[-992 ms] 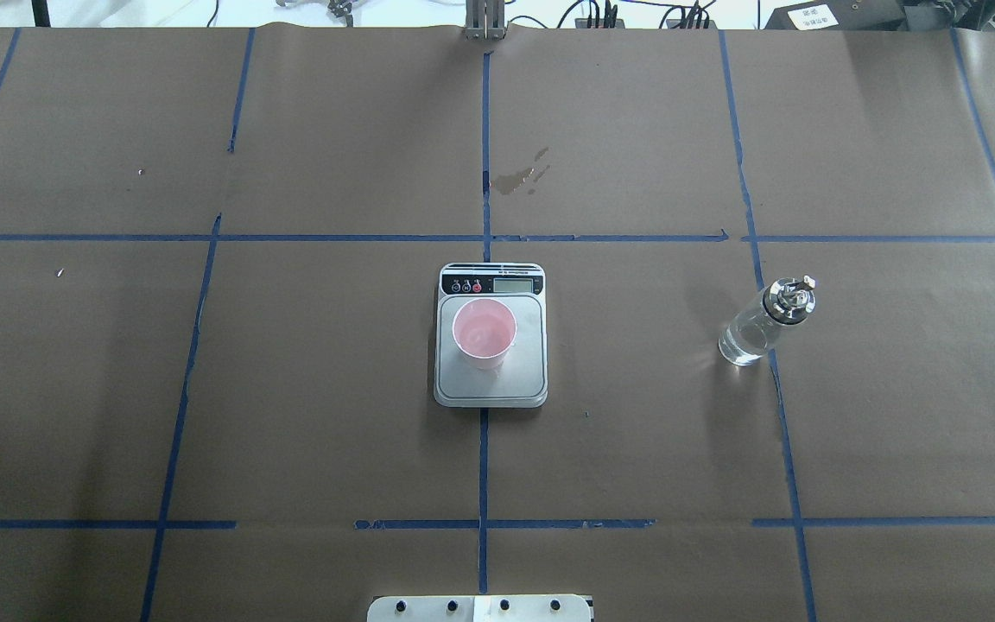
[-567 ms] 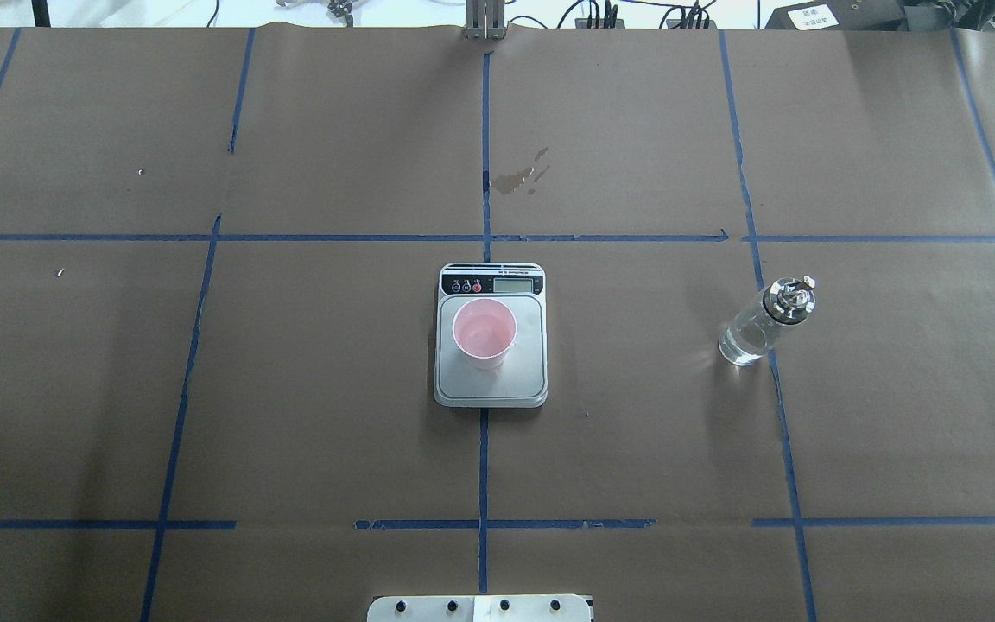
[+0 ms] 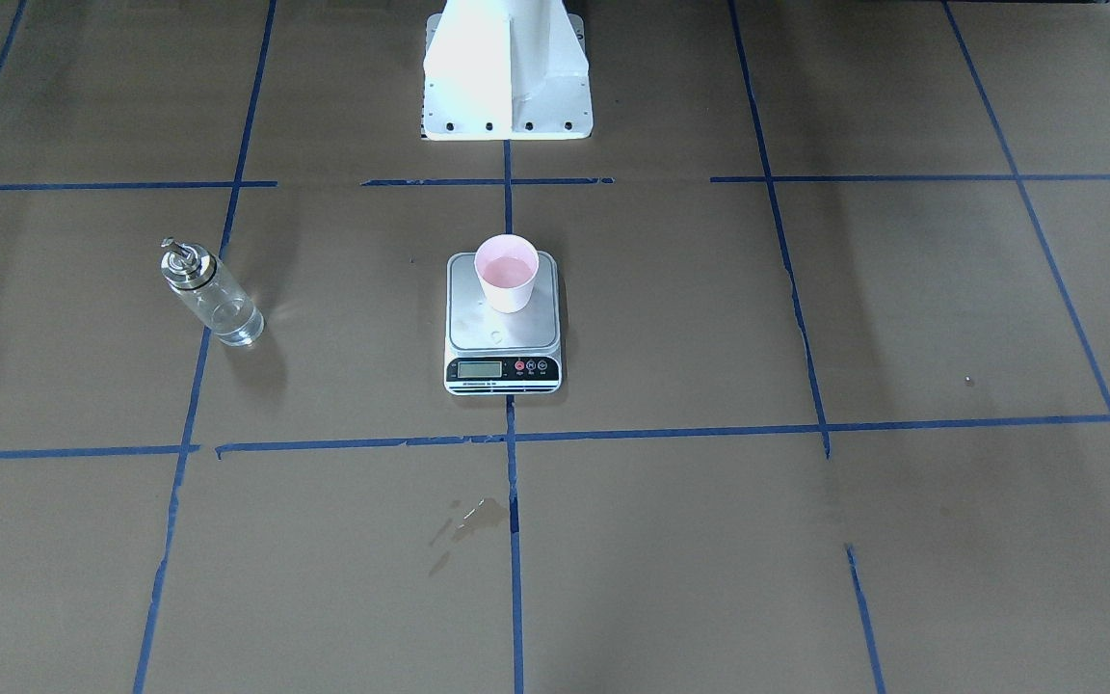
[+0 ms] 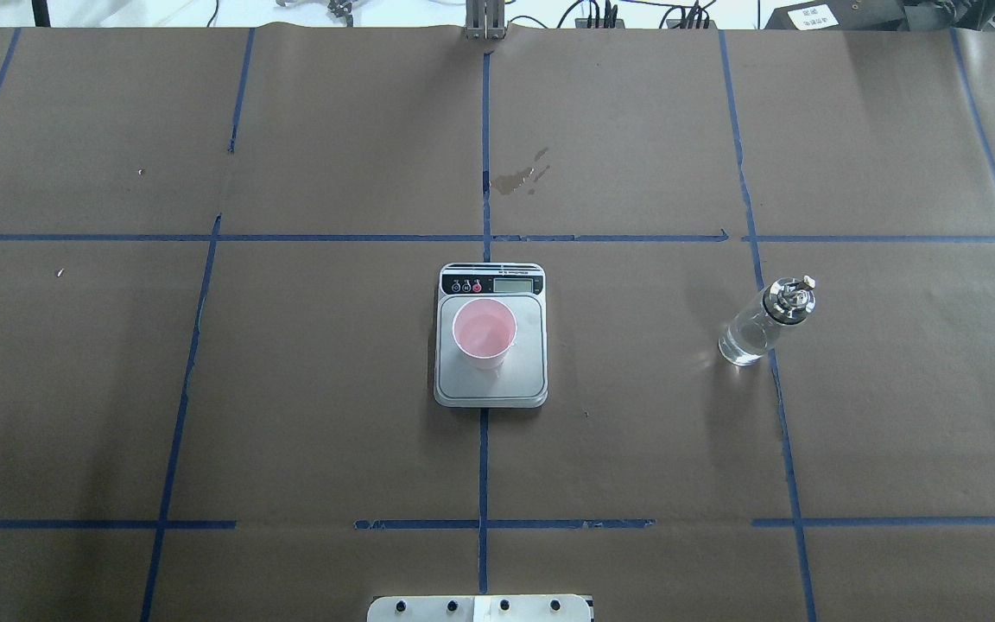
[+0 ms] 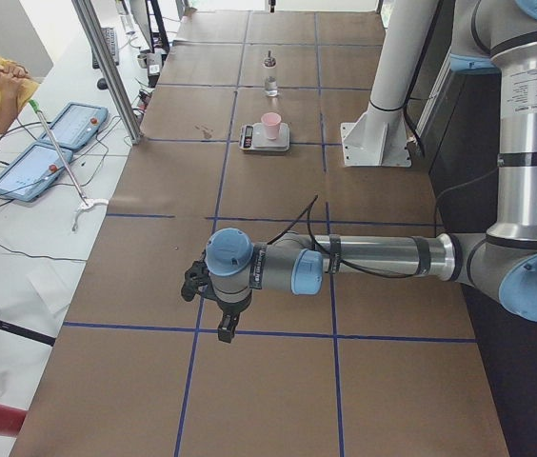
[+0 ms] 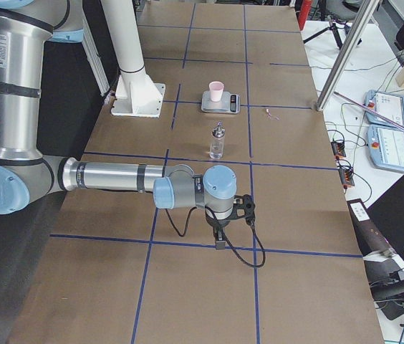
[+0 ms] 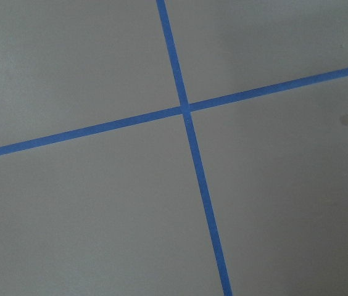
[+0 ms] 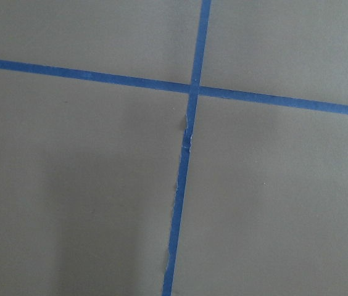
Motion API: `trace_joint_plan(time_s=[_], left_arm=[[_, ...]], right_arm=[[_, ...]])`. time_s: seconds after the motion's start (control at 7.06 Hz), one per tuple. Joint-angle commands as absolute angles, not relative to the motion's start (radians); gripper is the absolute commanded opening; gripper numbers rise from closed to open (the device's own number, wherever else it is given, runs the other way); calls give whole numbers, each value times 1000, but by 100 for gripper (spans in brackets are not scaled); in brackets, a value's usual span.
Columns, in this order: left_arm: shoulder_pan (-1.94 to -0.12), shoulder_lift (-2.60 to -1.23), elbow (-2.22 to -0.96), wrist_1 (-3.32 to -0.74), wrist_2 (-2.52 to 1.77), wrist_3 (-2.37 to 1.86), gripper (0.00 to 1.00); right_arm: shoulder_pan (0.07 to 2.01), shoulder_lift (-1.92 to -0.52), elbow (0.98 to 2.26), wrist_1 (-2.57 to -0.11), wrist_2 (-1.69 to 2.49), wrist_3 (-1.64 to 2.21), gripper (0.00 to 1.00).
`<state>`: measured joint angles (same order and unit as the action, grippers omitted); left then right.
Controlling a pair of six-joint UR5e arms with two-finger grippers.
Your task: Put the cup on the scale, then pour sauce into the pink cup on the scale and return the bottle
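Observation:
The pink cup (image 4: 484, 331) stands upright near the middle of the scale's steel platform (image 4: 497, 384); they also show in the front view, cup (image 3: 507, 273) and scale (image 3: 502, 333). The clear glass bottle (image 4: 761, 324) with its metal spout stands upright on the table to the scale's right, with clear sauce in it; in the front view the bottle (image 3: 213, 299) is on the left. Neither gripper is near them. The left gripper (image 5: 223, 328) shows only in the exterior left view and the right gripper (image 6: 218, 240) only in the exterior right view, both low over bare paper; I cannot tell whether they are open or shut.
The white robot pedestal (image 3: 507, 67) stands on the near side of the scale. A small wet stain (image 4: 522, 177) marks the paper beyond the scale. Blue tape lines grid the brown table cover. Tablets (image 5: 54, 143) and a metal pole (image 5: 107, 67) lie off the table's operator side.

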<state>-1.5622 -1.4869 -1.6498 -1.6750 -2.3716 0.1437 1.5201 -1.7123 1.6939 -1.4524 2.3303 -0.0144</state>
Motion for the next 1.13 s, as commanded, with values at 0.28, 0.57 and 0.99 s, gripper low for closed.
trace_joint_plan(time_s=[0.28,0.57,0.99], left_arm=[[-1563,-1480,-1649,-1690,-2372,144,100],[-1565,-1468,-1651,-1694,-2372,144,100],[-1563,-1471,-1652,-1694,-2372,143,100]], right_arm=[[1519,-1704,1684,-1447,2330,-11,100],[1519,-1704,1684,-1448,2332,-11,100],[1519,-1704,1684,-1450,2332,-11,100]])
